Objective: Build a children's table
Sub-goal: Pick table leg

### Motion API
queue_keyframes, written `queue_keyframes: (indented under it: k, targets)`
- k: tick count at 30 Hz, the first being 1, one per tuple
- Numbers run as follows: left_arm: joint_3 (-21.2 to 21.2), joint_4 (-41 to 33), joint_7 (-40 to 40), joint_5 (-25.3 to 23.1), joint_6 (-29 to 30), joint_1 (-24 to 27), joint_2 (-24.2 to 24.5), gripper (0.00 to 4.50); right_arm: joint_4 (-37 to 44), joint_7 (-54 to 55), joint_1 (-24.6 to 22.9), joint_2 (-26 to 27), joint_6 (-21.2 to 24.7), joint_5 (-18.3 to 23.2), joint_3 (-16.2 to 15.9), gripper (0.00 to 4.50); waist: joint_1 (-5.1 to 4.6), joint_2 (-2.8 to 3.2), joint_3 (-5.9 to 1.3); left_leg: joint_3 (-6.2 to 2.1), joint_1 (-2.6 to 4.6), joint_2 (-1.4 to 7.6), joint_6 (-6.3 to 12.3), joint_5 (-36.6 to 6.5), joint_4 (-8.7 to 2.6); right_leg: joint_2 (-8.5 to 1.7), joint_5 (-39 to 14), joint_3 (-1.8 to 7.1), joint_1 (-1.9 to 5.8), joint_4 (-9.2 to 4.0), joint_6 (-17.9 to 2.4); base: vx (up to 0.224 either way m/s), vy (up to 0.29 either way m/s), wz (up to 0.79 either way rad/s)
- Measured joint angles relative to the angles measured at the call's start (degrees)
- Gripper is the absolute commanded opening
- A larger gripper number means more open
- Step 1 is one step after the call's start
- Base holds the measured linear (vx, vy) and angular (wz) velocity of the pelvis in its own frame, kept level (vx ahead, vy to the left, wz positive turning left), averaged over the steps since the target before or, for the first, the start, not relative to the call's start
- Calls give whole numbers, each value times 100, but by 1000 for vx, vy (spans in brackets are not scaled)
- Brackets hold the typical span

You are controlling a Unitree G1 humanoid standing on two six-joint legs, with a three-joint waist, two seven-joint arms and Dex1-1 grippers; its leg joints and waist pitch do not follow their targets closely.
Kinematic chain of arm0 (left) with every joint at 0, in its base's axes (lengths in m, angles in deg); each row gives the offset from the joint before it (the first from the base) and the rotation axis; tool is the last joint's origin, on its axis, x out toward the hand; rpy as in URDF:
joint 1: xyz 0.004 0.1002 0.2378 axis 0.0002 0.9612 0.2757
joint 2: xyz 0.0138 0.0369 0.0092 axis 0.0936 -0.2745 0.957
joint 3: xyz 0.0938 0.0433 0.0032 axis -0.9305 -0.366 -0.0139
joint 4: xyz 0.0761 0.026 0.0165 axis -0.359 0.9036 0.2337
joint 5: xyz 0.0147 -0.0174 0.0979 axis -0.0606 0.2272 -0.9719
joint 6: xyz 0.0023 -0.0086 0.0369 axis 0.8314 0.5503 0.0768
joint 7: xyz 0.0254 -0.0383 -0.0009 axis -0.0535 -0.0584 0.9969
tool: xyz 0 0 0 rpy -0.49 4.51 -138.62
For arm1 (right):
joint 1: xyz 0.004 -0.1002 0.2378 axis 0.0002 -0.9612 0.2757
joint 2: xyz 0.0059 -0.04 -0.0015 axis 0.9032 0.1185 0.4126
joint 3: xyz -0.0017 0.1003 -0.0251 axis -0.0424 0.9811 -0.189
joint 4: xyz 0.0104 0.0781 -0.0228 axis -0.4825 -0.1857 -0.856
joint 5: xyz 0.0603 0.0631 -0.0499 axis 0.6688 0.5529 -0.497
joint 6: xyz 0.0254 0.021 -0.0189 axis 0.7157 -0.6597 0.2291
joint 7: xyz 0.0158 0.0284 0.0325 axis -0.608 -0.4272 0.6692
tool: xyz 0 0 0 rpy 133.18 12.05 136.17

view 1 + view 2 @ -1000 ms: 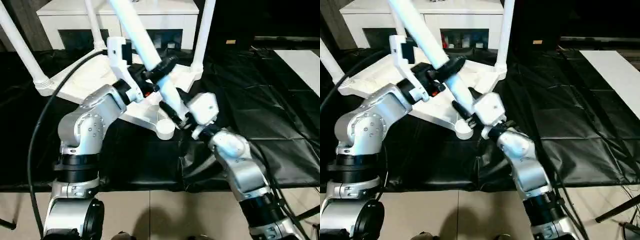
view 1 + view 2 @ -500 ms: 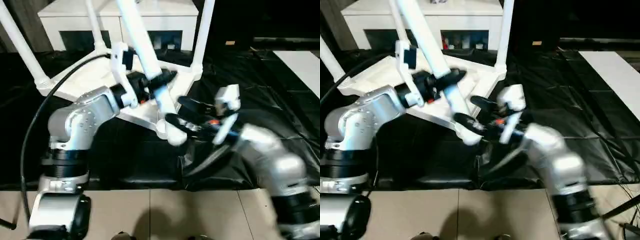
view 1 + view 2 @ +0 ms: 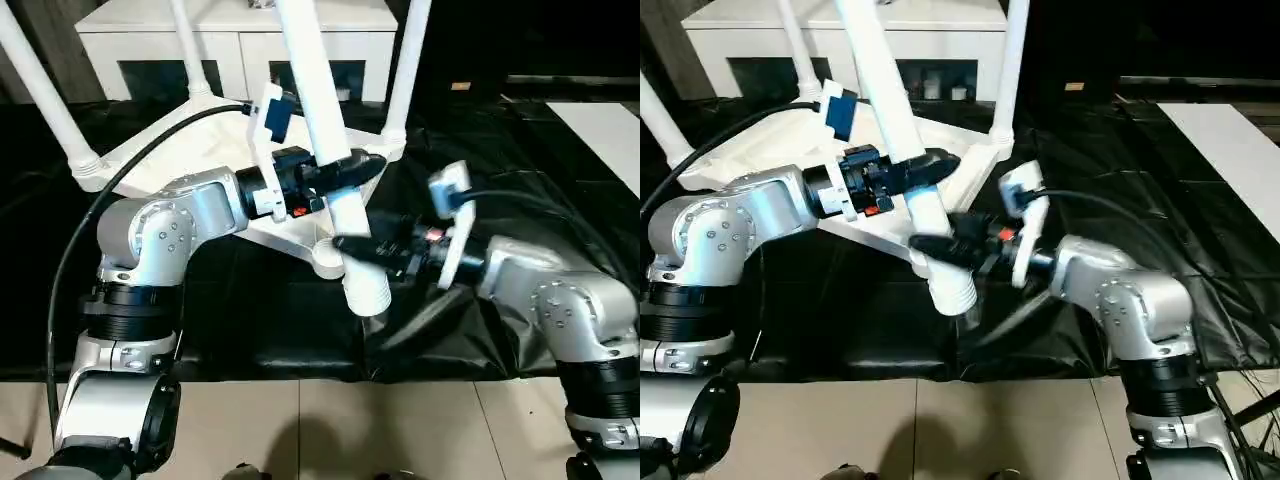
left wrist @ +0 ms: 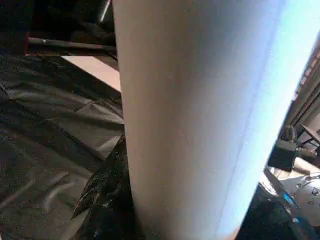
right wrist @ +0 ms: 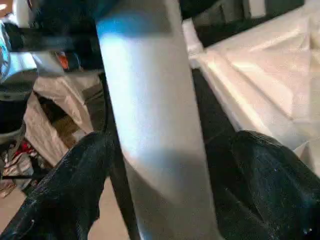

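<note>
Our left hand [image 3: 352, 172] grips the loose white leg [image 3: 322, 130] partway up, its threaded end hanging just beside the near corner socket [image 3: 328, 262] of the upturned tabletop [image 3: 215, 150]. Three other legs stand in their sockets. Our right hand [image 3: 372, 247] sits around the leg's lower part, fingers spread apart.

Light: even indoor brightness, strongest on the white tabletop [image 3: 180, 150].
Glare: soft sheen on the black sheet [image 3: 500, 200] and silver forearms.
Shadows: dark back right corner.
Focus: wrist views blur the close leg [image 4: 200, 120].
</note>
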Motion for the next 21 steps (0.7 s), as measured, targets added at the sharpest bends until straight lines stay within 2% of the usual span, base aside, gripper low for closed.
queue_keyframes:
  k: [7, 13, 15, 16, 21]
  targets:
    - [-42, -8, -88, 0, 0, 22, 39, 184, 0, 48, 5, 0, 9, -32, -9, 354, 97, 0, 0, 0, 0, 0, 0, 0, 0, 0, -1, 0, 0, 0, 1, 0, 0, 0]
    - [-43, -7, -88, -7, -11, 22, 47, 184, 1, 43, 10, 2, 18, -32, -9, 302, 109, 0, 0, 0, 0, 0, -1, 0, 0, -1, -1, 1, 1, -1, 1, 0, 0, 0]
    - [-44, -6, -87, -21, -24, 22, 48, 184, 20, 26, 10, 2, 18, -31, -19, 299, 108, 0, 0, 0, 0, 0, -1, 1, 0, -1, -1, 1, 1, -1, 1, 0, 0, 0]
    - [-46, -6, -88, -24, -26, 22, 48, 184, 25, 24, 10, 2, 18, -33, -31, 272, 107, -1, 0, 0, 1, 0, -1, 1, 0, -1, -1, 1, 1, 0, 1, 0, 0, 0]
    - [-53, -5, -86, -29, -23, 24, 50, 184, 72, -17, 10, -34, -3, -149, -159, 253, 107, 0, 0, 0, 0, 0, -1, 1, 0, -1, -1, 0, 0, 0, 1, 0, 0, 0]
